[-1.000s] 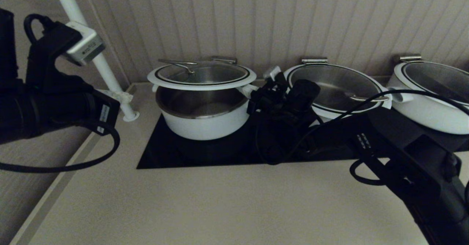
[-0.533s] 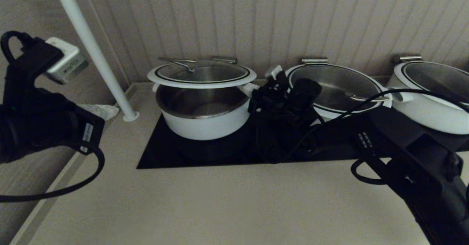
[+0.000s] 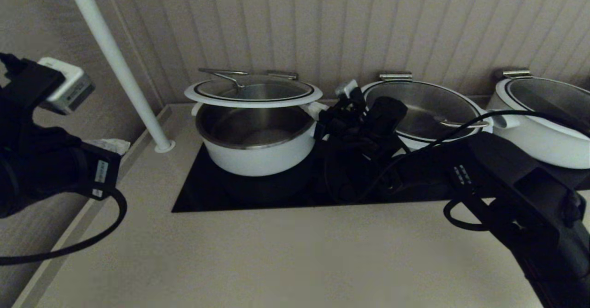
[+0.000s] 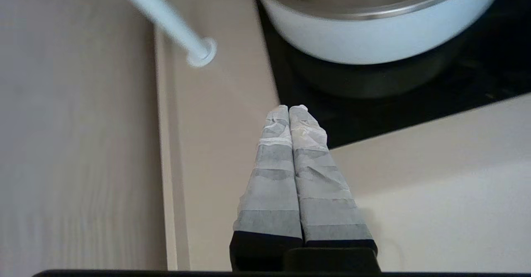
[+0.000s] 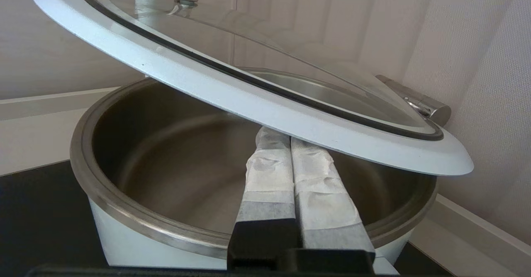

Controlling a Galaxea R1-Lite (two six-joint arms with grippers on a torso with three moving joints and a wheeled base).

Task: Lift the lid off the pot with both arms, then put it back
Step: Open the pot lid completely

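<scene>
The lid (image 3: 253, 93) hangs raised above the open pot (image 3: 258, 153) on the black cooktop. In the right wrist view the lid (image 5: 249, 98) tilts over the pot's steel inside (image 5: 124, 177). My right gripper (image 5: 278, 136) is shut, reaching over the pot's rim with its taped fingertips pressed up under the lid's white rim; in the head view it (image 3: 329, 114) sits at the pot's right side. My left gripper (image 4: 289, 109) is shut and empty, over the counter left of the pot (image 4: 373, 36). The left arm (image 3: 46, 160) is at the far left.
Two wider white pots (image 3: 424, 109) (image 3: 544, 119) stand right of the right arm. A white pole (image 3: 115, 63) rises from the counter left of the pot, also in the left wrist view (image 4: 166, 20). The ribbed wall is close behind. The cooktop (image 3: 221, 192) edges onto beige counter.
My left arm has drawn back to the left, away from the pot and past the pole. The lid stays raised on my right gripper, a touch higher on its left side.
</scene>
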